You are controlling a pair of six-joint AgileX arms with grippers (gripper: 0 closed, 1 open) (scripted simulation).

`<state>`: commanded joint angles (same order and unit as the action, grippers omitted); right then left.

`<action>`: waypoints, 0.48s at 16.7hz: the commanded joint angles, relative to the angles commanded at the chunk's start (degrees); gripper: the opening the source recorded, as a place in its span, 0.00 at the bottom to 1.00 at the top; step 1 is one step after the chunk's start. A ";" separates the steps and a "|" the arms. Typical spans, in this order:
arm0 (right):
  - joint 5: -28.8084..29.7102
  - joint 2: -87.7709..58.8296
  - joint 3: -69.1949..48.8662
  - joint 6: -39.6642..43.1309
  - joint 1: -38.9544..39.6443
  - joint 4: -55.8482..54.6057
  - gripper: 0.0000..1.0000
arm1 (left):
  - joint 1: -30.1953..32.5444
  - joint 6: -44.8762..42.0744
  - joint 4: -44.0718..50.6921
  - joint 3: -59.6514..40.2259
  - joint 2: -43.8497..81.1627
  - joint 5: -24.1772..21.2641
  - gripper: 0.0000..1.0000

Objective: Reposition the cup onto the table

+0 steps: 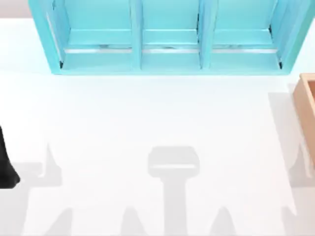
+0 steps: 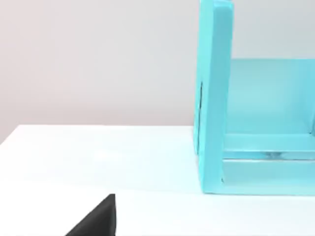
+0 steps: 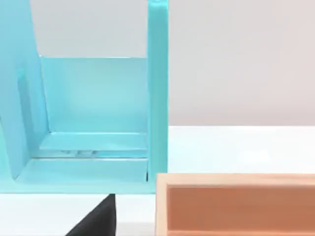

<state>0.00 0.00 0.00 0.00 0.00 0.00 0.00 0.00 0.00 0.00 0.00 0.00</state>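
The cup is out of view. The table (image 1: 147,113) is a broad white surface crossed by grey shadows of the arms. A black part of my left arm (image 1: 6,162) sits at the table's left edge. A black sliver of my left gripper (image 2: 98,221) shows in the left wrist view, low over the white table (image 2: 98,157) and short of the shelf's end wall. A like sliver of my right gripper (image 3: 98,219) shows in the right wrist view, in front of the shelf and beside the wooden box.
A turquoise three-bay shelf unit (image 1: 167,39) (image 2: 216,98) (image 3: 98,108) stands along the back of the table. A tan wooden box (image 1: 307,98) (image 3: 236,204) sits at the right edge. White table stretches between the arms.
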 joint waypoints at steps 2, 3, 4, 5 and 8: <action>0.00 -0.04 -0.04 0.01 -0.02 0.04 1.00 | 0.00 0.00 0.00 0.00 0.00 0.00 1.00; 0.01 -0.66 -0.64 0.22 -0.26 0.62 1.00 | 0.00 0.00 0.00 0.00 0.00 0.00 1.00; 0.03 -1.88 -1.85 0.62 -0.72 1.79 1.00 | 0.00 0.00 0.00 0.00 0.00 0.00 1.00; 0.06 -3.72 -3.63 1.20 -1.39 3.53 1.00 | 0.00 0.00 0.00 0.00 0.00 0.00 1.00; 0.18 -12.87 -12.10 3.76 -4.33 11.60 1.00 | 0.00 0.00 0.00 0.00 0.00 0.00 1.00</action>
<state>0.18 -12.87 -12.10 3.76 -4.33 11.60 0.00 0.00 0.00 0.00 0.00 0.00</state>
